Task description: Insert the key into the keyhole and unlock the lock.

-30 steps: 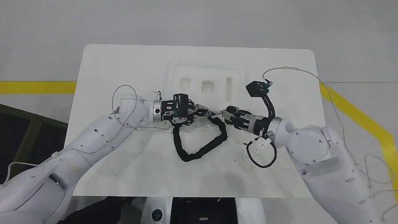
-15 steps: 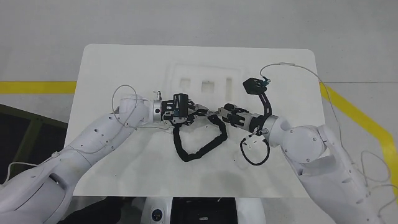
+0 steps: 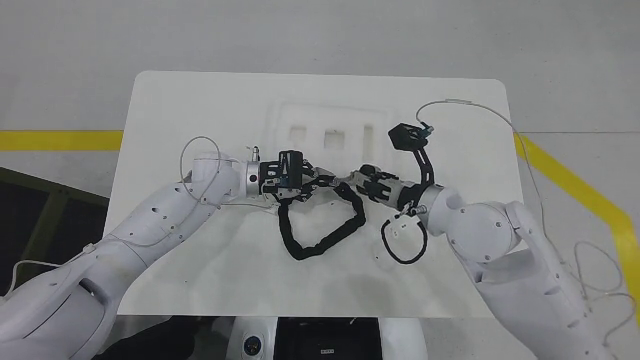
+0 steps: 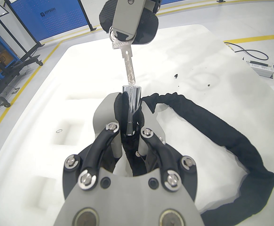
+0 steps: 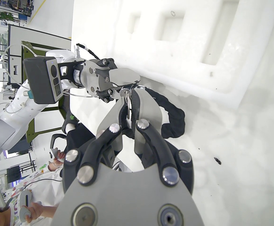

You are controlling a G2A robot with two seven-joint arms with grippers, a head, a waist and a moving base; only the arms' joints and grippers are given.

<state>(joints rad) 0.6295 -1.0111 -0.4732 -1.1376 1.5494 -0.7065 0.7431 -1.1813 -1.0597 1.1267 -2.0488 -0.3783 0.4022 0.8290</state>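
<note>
The left claw (image 4: 129,112) is found closed on the chrome lock cylinder (image 4: 132,96), which is held near the middle of the tabletop (image 3: 200,110), just beside the recessed white foam tray (image 5: 198,24). The black-sleeved cable (image 4: 221,128) of the lock is seen looping from the cylinder down onto the tabletop. The key (image 4: 129,68) is gripped by its head in the right claw (image 5: 128,98). Its tip is observed at the cylinder's end face; whether it has gone in cannot be told.
</note>
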